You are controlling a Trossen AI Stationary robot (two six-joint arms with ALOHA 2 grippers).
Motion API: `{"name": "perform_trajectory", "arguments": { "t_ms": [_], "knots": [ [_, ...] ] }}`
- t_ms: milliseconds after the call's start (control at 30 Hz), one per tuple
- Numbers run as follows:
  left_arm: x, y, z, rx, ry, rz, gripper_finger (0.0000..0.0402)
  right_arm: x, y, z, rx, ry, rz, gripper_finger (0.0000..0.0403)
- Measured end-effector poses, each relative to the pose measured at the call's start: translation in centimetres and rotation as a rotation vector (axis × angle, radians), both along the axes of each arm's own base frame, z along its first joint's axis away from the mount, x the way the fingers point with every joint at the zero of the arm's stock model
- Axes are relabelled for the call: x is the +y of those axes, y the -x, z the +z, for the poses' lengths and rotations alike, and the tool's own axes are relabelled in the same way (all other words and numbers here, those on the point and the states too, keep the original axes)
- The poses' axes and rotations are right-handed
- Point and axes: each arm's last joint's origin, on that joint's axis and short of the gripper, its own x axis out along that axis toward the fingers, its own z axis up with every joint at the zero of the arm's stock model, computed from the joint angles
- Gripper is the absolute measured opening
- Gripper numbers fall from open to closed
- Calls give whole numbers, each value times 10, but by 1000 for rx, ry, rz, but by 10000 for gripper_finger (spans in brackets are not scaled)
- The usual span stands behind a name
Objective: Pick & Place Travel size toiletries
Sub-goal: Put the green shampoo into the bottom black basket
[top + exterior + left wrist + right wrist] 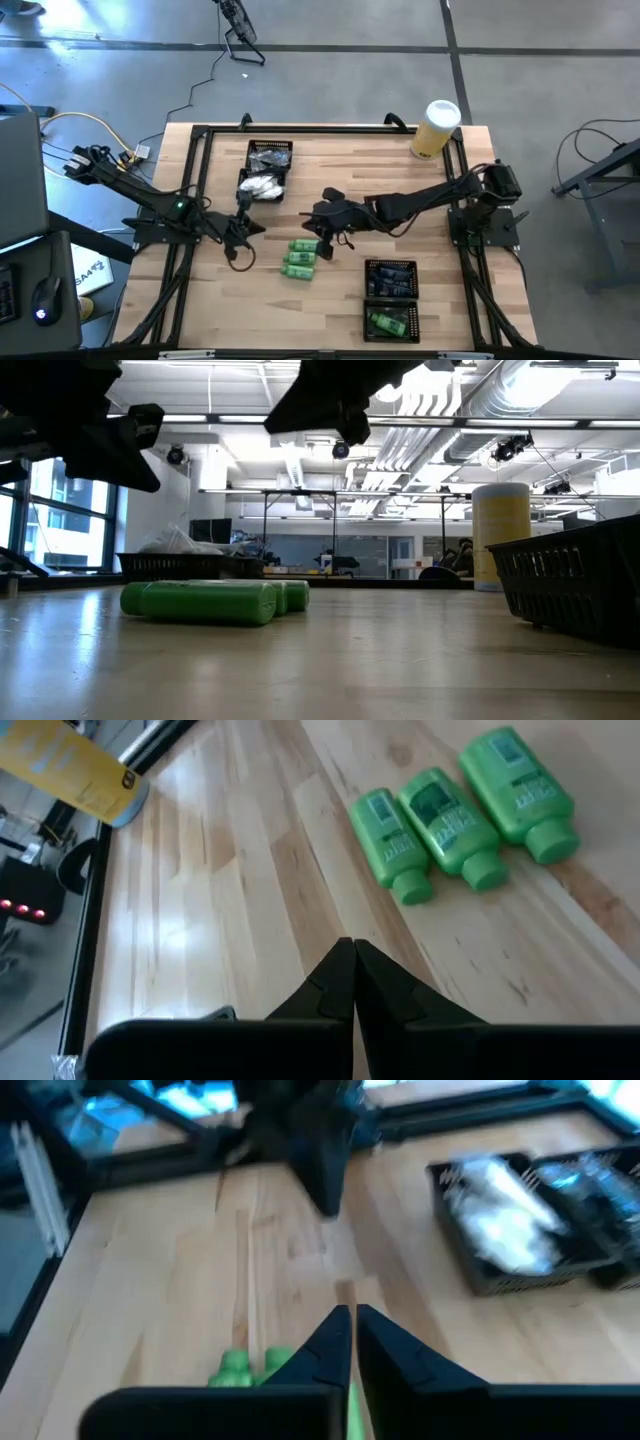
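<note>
Bottles [300, 258] just sitting loose on the table [330, 310].
Right claw [322, 243] pinched empty right beside them; left claw [237, 250] closed too, farther off.

right gripper [352, 1320] fingers pressed together, empty, above the wooden table [170, 1270]. green bottles [250, 1367] partly hidden behind the fingers. black tray [470, 1270] off to one side holds white packets [505, 1220]. left arm [310, 1140] blurred, farther across the table.
</note>
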Motion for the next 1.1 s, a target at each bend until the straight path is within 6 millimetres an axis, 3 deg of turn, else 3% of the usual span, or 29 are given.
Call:
{"name": "perform_trajectory", "arguments": {
  "t_ms": [367,567,1100],
  "knots": [
    [-5,-10,-11,57,69,-1,0,5,-2,-19,96,32,29,3],
    [-10,-25,-27,108,46,15,0,21,0,-11,33,122,126,2],
    [17,-65,-60,157,168,-49,0,43,26,13,38,308,-48,2]
  ]
}}
